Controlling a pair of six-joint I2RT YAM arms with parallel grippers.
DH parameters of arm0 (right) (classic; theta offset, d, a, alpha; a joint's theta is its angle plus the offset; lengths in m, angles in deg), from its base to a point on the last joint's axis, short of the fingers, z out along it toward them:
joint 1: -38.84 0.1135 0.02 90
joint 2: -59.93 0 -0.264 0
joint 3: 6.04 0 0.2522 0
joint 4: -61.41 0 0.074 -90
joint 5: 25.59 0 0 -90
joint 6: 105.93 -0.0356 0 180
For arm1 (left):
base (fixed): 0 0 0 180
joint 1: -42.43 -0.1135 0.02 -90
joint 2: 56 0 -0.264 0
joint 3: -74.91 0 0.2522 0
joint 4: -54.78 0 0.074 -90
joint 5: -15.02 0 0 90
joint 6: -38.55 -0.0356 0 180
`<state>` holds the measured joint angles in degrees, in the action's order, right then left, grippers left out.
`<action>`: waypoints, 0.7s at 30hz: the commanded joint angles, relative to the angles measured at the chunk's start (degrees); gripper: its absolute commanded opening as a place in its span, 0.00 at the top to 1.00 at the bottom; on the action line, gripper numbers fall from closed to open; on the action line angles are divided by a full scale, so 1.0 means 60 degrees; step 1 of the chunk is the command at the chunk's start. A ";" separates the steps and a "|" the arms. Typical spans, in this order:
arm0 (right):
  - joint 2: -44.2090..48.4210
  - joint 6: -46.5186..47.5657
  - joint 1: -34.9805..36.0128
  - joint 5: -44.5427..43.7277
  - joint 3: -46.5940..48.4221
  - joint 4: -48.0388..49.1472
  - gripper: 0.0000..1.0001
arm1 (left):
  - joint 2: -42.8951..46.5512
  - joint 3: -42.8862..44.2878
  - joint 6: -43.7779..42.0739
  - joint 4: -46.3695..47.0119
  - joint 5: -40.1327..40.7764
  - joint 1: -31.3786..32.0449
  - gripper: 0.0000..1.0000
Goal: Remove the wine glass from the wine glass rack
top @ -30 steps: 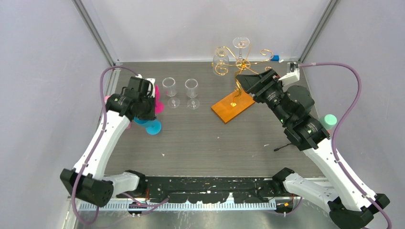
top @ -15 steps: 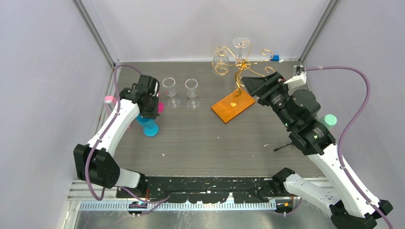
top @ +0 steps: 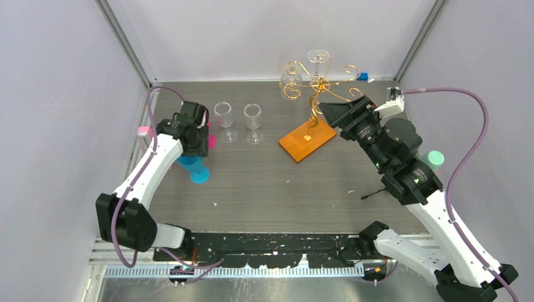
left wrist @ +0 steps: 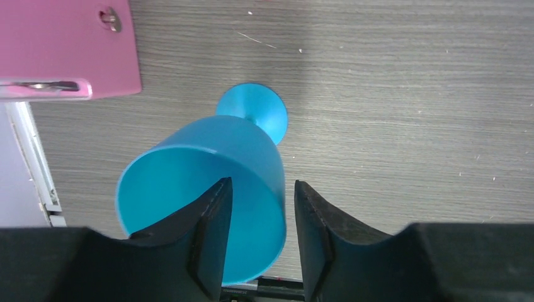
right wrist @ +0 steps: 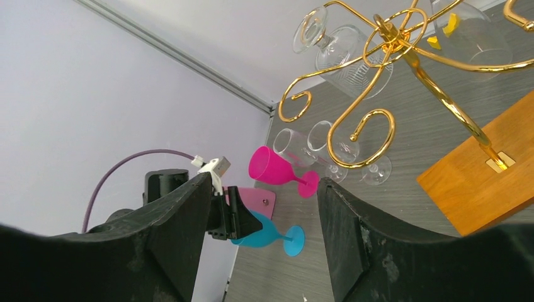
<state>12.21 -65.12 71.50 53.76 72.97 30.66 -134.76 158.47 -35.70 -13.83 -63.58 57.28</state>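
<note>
1. Left claw (left wrist: 261, 185) has its jaws apart. One finger is inside the bowl of a blue goblet (left wrist: 214, 170) and the other is outside, so the goblet's wall stands in the gap without being clamped.
2. The blue goblet's foot rests on the desk (left wrist: 409, 94), near the left edge. A tall pink block stands beside it.
3. Right claw (right wrist: 264, 182) is spread wide with nothing between its fingers. It is held up off the desk just beside the wine glass rack (top: 320, 83) and faces across it.
4. The rack stands at the back of the desk, right of centre. Its gold stem rises from an orange base (top: 307, 141).
5. One clear wine glass (right wrist: 343, 47) hangs bowl-down from a scroll arm on the rack's left side. A second hanging glass (right wrist: 469, 31) is at the far side of the hub. Neither claw touches them.
6. Two more clear glasses (top: 223, 116) (top: 252, 116) stand side by side on the desk between the left arm and the rack. A pink goblet (right wrist: 277, 168) is close beside them.
7. A pale green round thing (top: 434, 157) sits at the desk's right edge.
</note>
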 commanded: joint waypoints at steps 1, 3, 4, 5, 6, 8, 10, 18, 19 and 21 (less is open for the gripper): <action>0.0043 0.0116 0.0036 -0.0185 0.0275 0.0022 0.32 | 0.1052 0.0480 -0.0216 0.0385 0.0771 -0.0066 0.55; -0.0039 0.0173 0.0036 -0.0196 0.0424 -0.0125 0.32 | 0.1337 0.0624 -0.0223 0.0323 0.0671 -0.0059 0.50; -0.0071 0.0179 0.0039 -0.0191 0.0487 -0.0225 0.32 | 0.1491 0.0698 -0.0211 0.0300 0.0577 -0.0060 0.47; -0.0175 0.0184 0.0029 -0.0195 0.0622 -0.0264 0.32 | 0.1622 0.0779 -0.0197 0.0280 0.0427 -0.0070 0.45; -0.0241 0.0177 0.0040 -0.0191 0.0725 -0.0421 0.32 | 0.1781 0.0851 -0.0181 0.0298 0.0301 -0.0060 0.44; -0.0579 0.0173 0.0042 -0.0151 0.1162 -0.0773 0.33 | 0.2139 0.0918 -0.0226 0.0502 0.0082 -0.0066 0.42; -0.1045 0.0243 0.0046 -0.0073 0.1731 -0.1132 0.34 | 0.2594 0.0831 -0.0251 0.0951 -0.0046 -0.0068 0.37; -0.3954 0.0890 0.0036 -0.0926 0.5340 -0.3339 0.52 | 0.4219 -0.0340 -0.0522 0.3019 -0.1814 -0.0066 0.11; -0.4409 0.0911 0.0035 -0.0974 0.5545 -0.3482 0.52 | 0.4378 -0.0548 -0.0584 0.3246 -0.2081 -0.0063 0.09; -0.5045 0.0904 0.0034 -0.1155 0.6074 -0.3613 0.52 | 0.4600 -0.0919 -0.0645 0.3559 -0.2422 -0.0059 0.05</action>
<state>-11.64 -61.86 71.50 50.85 103.42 14.33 -109.30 157.12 -37.62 -0.57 -71.19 57.28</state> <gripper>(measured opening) 0.482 0.920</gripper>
